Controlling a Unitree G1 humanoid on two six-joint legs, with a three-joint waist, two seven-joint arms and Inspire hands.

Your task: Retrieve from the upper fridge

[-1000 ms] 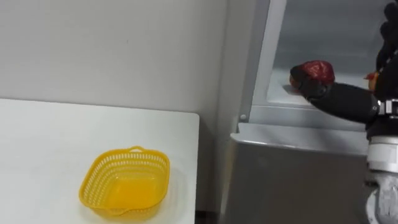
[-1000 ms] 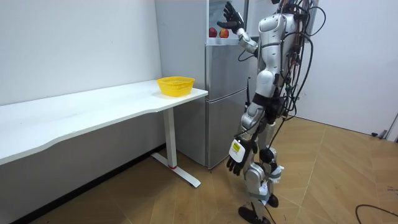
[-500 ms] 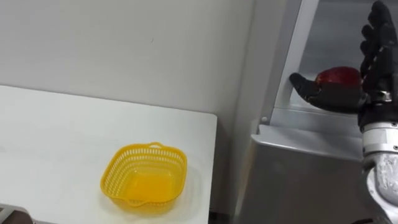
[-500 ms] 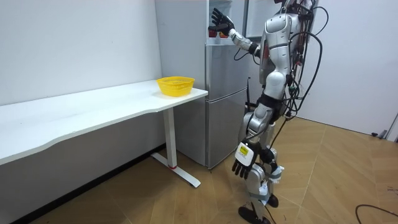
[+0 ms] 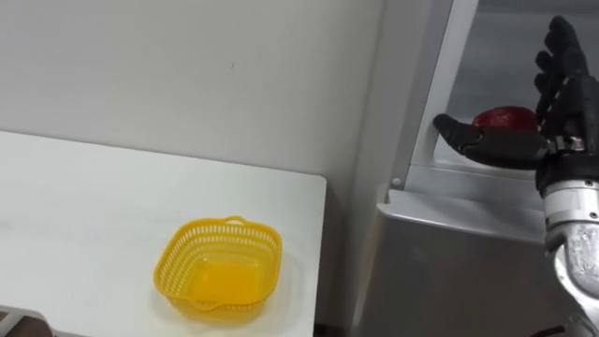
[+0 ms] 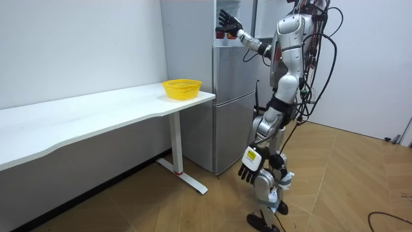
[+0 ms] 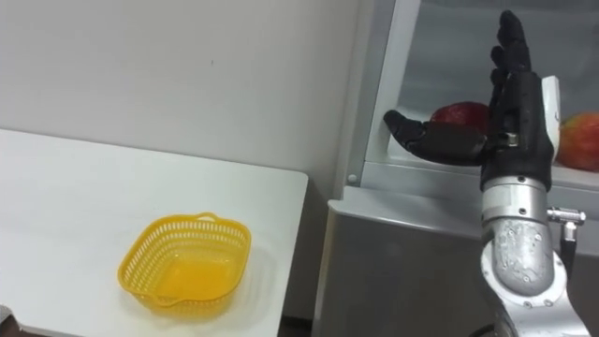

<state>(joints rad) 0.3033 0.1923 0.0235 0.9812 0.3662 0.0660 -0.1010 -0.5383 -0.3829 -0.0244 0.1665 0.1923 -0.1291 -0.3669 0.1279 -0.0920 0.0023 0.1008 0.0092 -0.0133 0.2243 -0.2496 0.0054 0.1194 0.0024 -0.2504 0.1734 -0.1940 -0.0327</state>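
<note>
A red apple lies on the shelf of the open upper fridge compartment. My right hand is raised in front of it and open, with straight fingers pointing up and the thumb stretched out to the left below the apple. I cannot tell whether the hand touches the apple. A second reddish-orange fruit sits further right on the same shelf. In the room view I stand facing the fridge, and my left hand hangs at my side with relaxed fingers.
A yellow mesh basket stands empty near the right end of the white table, just left of the fridge. The grey lower fridge door is closed below the shelf. A white wall runs behind the table.
Since a second ago my right hand has shifted slightly toward the apple and its fingers still stand upright. The eye view itself has shifted. In the last half second almost nothing moved.
</note>
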